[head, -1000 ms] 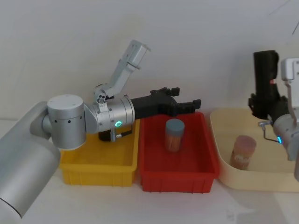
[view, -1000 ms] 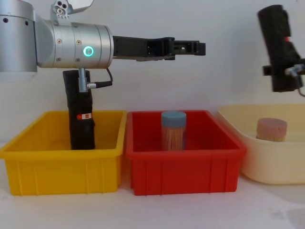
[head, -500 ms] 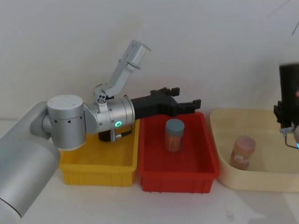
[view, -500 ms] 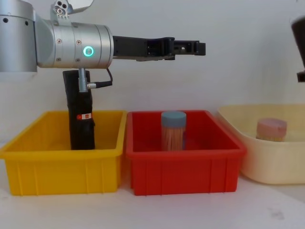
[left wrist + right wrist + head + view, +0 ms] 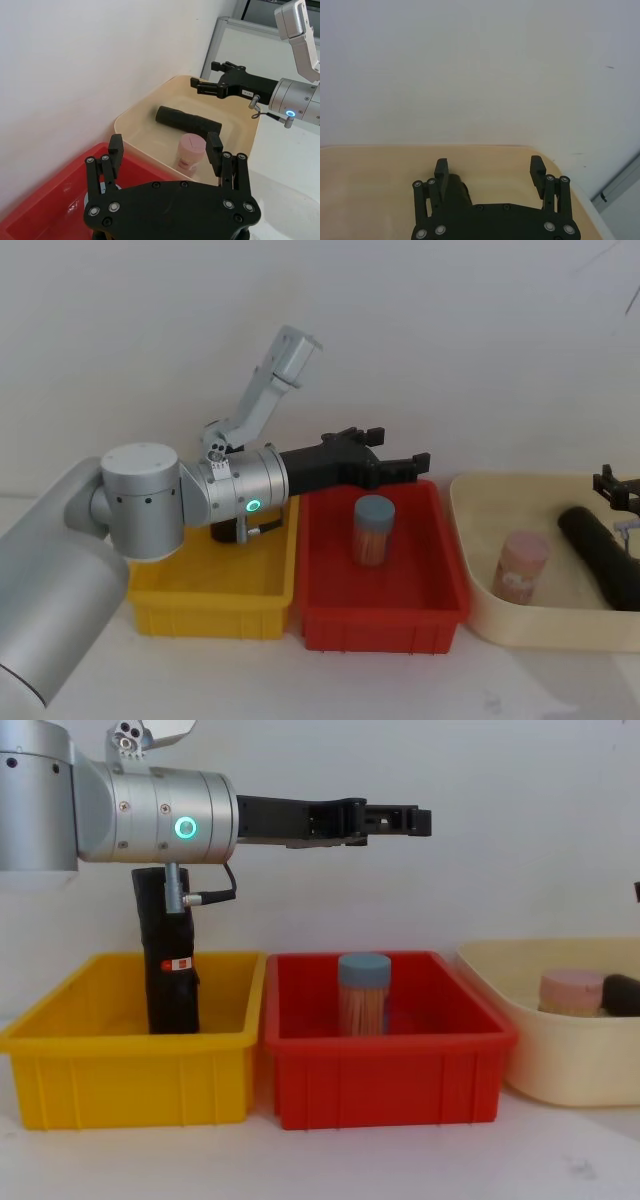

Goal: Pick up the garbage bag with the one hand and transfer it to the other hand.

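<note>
One garbage bag (image 5: pixel 603 558), a black roll, lies on its side in the cream basin (image 5: pixel 480 612) at the right; it also shows as the garbage bag (image 5: pixel 187 120) in the left wrist view and its end (image 5: pixel 622 994) in the chest view. My right gripper (image 5: pixel 203 75), with the blue ring, hovers open just above and behind it, holding nothing; the right gripper (image 5: pixel 489 168) has its fingers spread. My left gripper (image 5: pixel 400 820), with the green ring, hangs open and empty over the red bin (image 5: pixel 390 1055). A second black roll (image 5: pixel 170 980) stands upright in the yellow bin (image 5: pixel 120 1060).
A clear blue-lidded jar (image 5: pixel 363 995) stands in the red bin. A pink-lidded jar (image 5: pixel 521 565) stands in the basin beside the lying bag. The three containers sit side by side against a white wall.
My right gripper held the bag upright above the basin, then drifted right. The bag now lies in the basin and the right gripper is open. The left arm has not moved.
</note>
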Controlling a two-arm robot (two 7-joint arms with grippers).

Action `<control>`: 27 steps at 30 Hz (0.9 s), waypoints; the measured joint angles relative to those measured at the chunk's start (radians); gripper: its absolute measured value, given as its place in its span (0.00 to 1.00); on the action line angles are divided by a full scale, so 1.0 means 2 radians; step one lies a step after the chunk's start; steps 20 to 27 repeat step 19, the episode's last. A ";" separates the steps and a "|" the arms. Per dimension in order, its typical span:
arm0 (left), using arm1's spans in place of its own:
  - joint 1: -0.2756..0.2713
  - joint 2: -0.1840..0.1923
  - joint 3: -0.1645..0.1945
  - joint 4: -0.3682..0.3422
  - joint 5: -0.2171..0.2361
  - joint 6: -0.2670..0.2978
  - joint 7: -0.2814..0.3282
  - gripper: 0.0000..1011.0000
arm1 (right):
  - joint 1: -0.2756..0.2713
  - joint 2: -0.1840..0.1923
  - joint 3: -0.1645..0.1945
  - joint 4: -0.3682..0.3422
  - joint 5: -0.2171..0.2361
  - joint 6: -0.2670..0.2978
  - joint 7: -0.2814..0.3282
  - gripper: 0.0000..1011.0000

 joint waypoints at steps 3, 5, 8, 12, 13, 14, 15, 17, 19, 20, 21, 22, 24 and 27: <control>0.000 0.000 0.000 0.000 0.000 0.000 0.000 0.99 | -0.001 0.001 0.001 -0.001 -0.001 0.001 -0.001 0.99; 0.000 0.000 0.000 0.000 0.000 0.000 0.000 0.99 | -0.001 0.001 0.001 -0.001 -0.002 0.001 -0.002 0.99; 0.000 0.000 0.000 0.000 0.000 0.000 0.000 0.99 | -0.002 0.001 0.001 -0.001 -0.002 0.002 -0.003 0.99; 0.000 0.000 0.000 0.000 0.000 0.000 0.000 0.99 | -0.002 0.002 0.002 -0.002 -0.003 0.002 -0.004 0.99; 0.000 0.000 0.000 0.000 0.000 0.000 0.000 0.99 | -0.002 0.002 0.002 -0.002 -0.003 0.002 -0.004 0.99; 0.000 0.000 0.000 0.000 0.000 0.000 0.000 0.99 | -0.002 0.002 0.002 -0.002 -0.003 0.002 -0.004 0.99; 0.000 0.000 0.000 0.000 0.000 0.000 0.000 0.99 | -0.002 0.002 0.002 -0.002 -0.003 0.002 -0.004 0.99; 0.000 0.000 0.000 0.000 0.000 0.000 0.000 0.99 | -0.003 0.002 0.002 -0.002 -0.004 0.002 -0.004 0.99; 0.000 0.000 0.000 0.000 0.000 0.000 0.000 0.99 | -0.003 0.002 0.002 -0.002 -0.004 0.002 -0.005 0.99; 0.000 0.000 0.000 0.000 0.000 0.000 0.000 0.99 | -0.003 0.002 0.002 -0.002 -0.004 0.002 -0.005 0.99; 0.000 0.000 0.000 0.000 0.000 0.000 0.000 0.99 | -0.003 0.002 0.002 -0.002 -0.004 0.002 -0.005 0.99; 0.000 0.000 0.000 0.000 0.000 0.000 0.000 0.99 | -0.003 0.002 0.002 -0.002 -0.004 0.002 -0.005 0.99; 0.000 0.000 0.000 0.000 0.000 0.000 0.000 0.99 | -0.003 0.002 0.002 -0.002 -0.004 0.002 -0.005 0.99; 0.000 0.000 0.000 0.000 0.000 0.000 0.000 0.99 | -0.003 0.002 0.002 -0.002 -0.004 0.002 -0.005 0.99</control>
